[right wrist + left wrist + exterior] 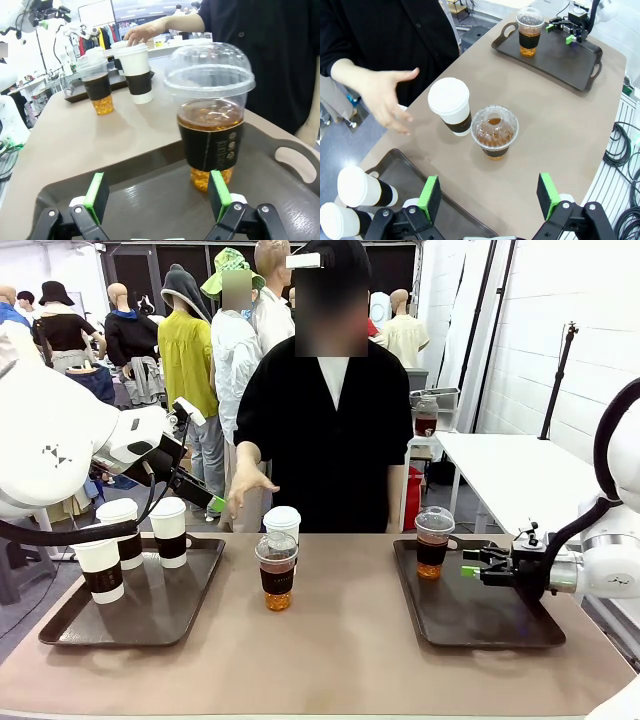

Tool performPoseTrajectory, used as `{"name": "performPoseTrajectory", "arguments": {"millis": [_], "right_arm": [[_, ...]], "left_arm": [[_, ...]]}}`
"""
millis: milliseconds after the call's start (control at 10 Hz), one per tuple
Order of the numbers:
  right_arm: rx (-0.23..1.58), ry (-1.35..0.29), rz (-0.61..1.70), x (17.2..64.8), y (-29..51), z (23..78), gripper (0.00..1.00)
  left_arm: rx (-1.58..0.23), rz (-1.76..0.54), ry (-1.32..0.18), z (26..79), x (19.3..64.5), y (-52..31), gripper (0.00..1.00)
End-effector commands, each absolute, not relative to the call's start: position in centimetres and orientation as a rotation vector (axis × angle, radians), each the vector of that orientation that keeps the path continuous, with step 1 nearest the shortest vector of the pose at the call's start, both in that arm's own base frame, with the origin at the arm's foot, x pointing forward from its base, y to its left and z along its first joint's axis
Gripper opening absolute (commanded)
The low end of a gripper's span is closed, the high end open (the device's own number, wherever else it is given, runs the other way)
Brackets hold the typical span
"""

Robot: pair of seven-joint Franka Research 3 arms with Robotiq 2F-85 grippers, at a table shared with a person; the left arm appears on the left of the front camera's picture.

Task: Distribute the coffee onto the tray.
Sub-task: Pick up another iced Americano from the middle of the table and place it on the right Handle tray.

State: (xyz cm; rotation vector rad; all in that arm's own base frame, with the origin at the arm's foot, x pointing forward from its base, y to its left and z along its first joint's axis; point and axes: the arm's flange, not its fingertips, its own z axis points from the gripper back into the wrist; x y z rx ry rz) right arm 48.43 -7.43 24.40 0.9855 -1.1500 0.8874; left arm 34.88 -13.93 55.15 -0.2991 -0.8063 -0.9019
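Three white sleeved coffee cups (122, 532) stand on the left tray (60, 625). In the middle of the table a white cup (283, 523) stands just behind a clear dome-lidded cup (277, 572) of amber drink. Another clear cup (433, 543) stands at the back of the right tray (490, 625). My left gripper (212, 502) hangs open above the left tray's far right corner; in the left wrist view it (488, 196) looks down at the two middle cups (495, 132). My right gripper (157, 196) is open low over the right tray, with the clear cup (210, 125) just ahead and beside one finger.
The person stands at the far edge with a hand (245, 490) held open near the middle white cup. The two middle cups stand on the tabletop (340, 640) between the two trays. A white side table (520, 470) stands at the back right.
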Motion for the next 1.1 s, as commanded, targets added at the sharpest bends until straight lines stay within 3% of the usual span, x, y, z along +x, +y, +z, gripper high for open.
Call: {"name": "performPoseTrajectory", "arguments": {"millis": [0, 1000], "right_arm": [[0.992, -1.165, 0.93, 46.4, -6.9, 25.3, 1.0], [1.084, -1.137, 1.07, 43.4, 5.8, 24.8, 1.0]], "left_arm": [[-0.304, -0.899, -0.807, 55.1, 34.9, -13.8, 1.0], [-0.304, -0.899, -0.807, 55.1, 34.9, -13.8, 1.0]]}}
